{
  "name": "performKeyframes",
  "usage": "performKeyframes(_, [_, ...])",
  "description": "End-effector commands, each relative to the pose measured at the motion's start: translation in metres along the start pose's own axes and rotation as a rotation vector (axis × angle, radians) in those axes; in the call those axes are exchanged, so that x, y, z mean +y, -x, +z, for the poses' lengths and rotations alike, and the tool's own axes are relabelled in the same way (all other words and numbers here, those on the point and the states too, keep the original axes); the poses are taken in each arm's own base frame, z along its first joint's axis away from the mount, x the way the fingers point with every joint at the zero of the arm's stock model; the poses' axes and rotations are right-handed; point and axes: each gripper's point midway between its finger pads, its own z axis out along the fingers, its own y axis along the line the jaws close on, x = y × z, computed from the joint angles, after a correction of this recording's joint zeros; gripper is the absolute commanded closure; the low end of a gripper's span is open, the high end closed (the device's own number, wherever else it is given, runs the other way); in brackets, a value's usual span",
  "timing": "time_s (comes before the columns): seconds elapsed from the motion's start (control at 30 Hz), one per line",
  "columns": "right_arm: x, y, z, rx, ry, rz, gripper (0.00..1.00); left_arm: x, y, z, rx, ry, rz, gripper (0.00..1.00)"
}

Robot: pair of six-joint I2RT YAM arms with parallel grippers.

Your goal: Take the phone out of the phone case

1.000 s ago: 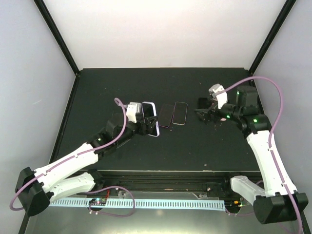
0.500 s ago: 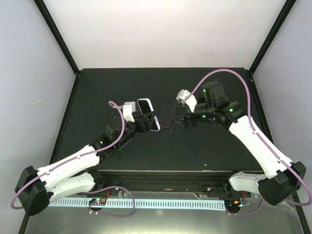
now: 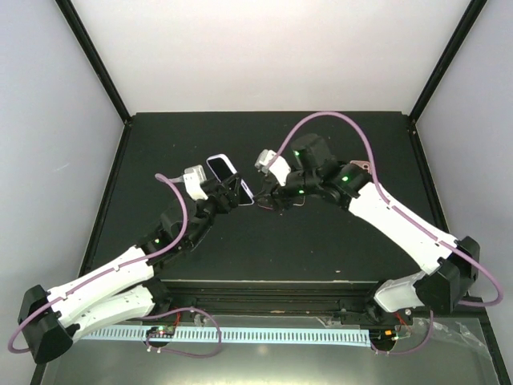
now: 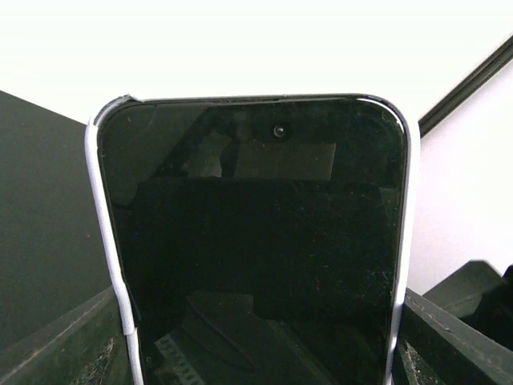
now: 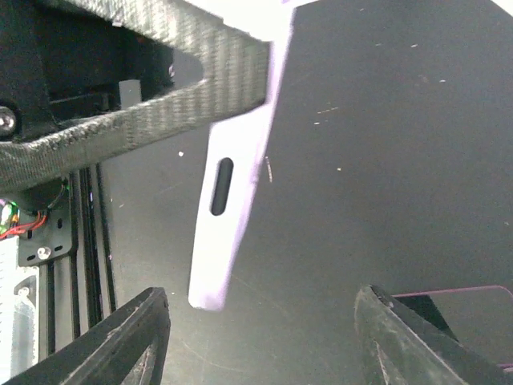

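A phone (image 3: 230, 180) with a black screen (image 4: 256, 241) sits in a pale lilac case (image 5: 232, 200). It is lifted off the table and tilted, with my left gripper (image 3: 218, 195) (image 4: 260, 345) shut on its lower part, one finger on each long side. My right gripper (image 3: 268, 197) (image 5: 264, 345) is open just right of it. The case's lower corner hangs above the gap between the right fingers (image 5: 120, 341), touching neither. A salmon-pink phone case corner (image 3: 360, 167) shows behind my right forearm.
Another dark phone with a pinkish rim (image 5: 469, 309) lies flat on the black table (image 3: 345, 241), mostly hidden under my right wrist in the top view. The left gripper's woven finger (image 5: 152, 96) crosses the top of the right wrist view.
My right arm has swung left from the table's right side to the held phone, its jaws narrowing. My left arm has carried the phone a little up and to the left.
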Motion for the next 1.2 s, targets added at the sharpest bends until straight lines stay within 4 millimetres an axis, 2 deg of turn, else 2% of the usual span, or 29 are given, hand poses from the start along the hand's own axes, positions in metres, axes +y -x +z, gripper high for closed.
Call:
performKeyframes(0.0, [0.007,0.015,0.014,-0.009,-0.021,0.021,0.39,-0.015,0.032,-0.008,-0.120,-0.034,-0.077,0.55])
performKeyframes(0.07, [0.009,0.021,0.018,-0.014,-0.004,0.047,0.45,-0.015,0.034,-0.009,-0.126,-0.026,-0.083,0.55])
performKeyframes(0.2, [0.003,0.028,0.024,-0.009,-0.016,0.105,0.66,-0.014,0.036,-0.010,-0.142,-0.012,-0.104,0.57])
performKeyframes(0.23, [0.000,0.027,0.025,-0.005,-0.028,0.120,0.69,-0.013,0.036,-0.010,-0.143,-0.007,-0.105,0.57])
performKeyframes(0.5, [0.004,0.019,0.036,0.012,0.004,0.165,0.70,-0.011,0.036,-0.010,-0.150,0.028,-0.105,0.57])
performKeyframes(0.73, [0.019,0.023,0.042,0.007,0.070,0.162,0.64,-0.004,0.034,-0.009,-0.164,0.079,-0.116,0.55])
performKeyframes(0.93, [0.014,0.017,0.051,0.032,0.016,0.179,0.67,-0.003,0.034,-0.009,-0.166,0.081,-0.126,0.56])
performKeyframes(1.07, [0.013,0.010,0.056,0.048,0.015,0.200,0.81,-0.004,0.034,-0.010,-0.167,0.079,-0.126,0.55])
performKeyframes(1.1, [0.012,0.009,0.057,0.051,0.014,0.203,0.84,-0.004,0.035,-0.010,-0.169,0.082,-0.126,0.53])
performKeyframes(1.17, [0.011,0.009,0.057,0.049,0.005,0.209,0.96,-0.005,0.036,-0.009,-0.167,0.085,-0.121,0.42])
